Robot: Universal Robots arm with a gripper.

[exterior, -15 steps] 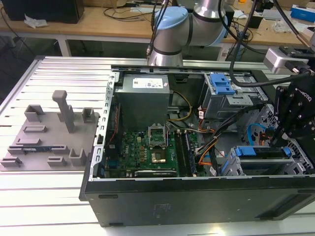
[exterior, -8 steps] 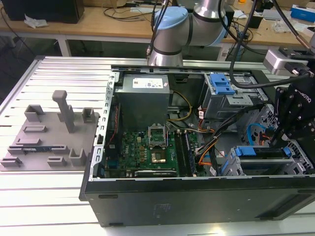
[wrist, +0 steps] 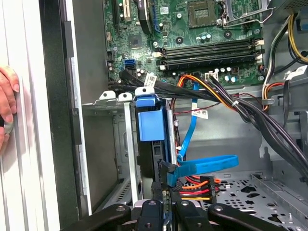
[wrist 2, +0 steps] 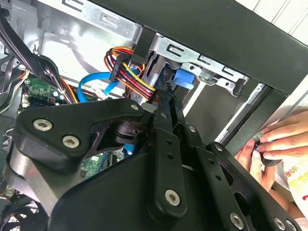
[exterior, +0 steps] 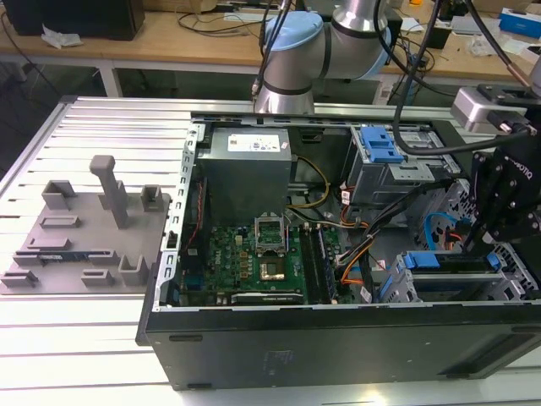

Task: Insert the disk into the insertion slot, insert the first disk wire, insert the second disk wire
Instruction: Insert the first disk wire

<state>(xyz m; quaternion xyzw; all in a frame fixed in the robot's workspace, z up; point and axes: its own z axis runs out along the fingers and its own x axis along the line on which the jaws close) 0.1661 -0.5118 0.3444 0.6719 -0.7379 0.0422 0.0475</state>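
Pinching the black plug [wrist: 166, 172] of the coloured wires [wrist: 207, 163], the pincer [wrist: 163, 195] holds it at the disk [wrist: 147, 122], which sits inside the slot [wrist: 126, 144], at the case's [exterior: 338, 338] 4 o'clock corner in the exterior view, motherboard [wrist: 192, 29] beyond.

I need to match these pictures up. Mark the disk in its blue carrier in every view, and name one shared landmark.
Exterior view: the disk at the exterior view's right, in the insertion slot by the case's near wall.
Second wrist view: the disk near the coloured wire bundle.
First wrist view: the disk beside the light-blue cable.
Shared landmark: that light-blue cable.
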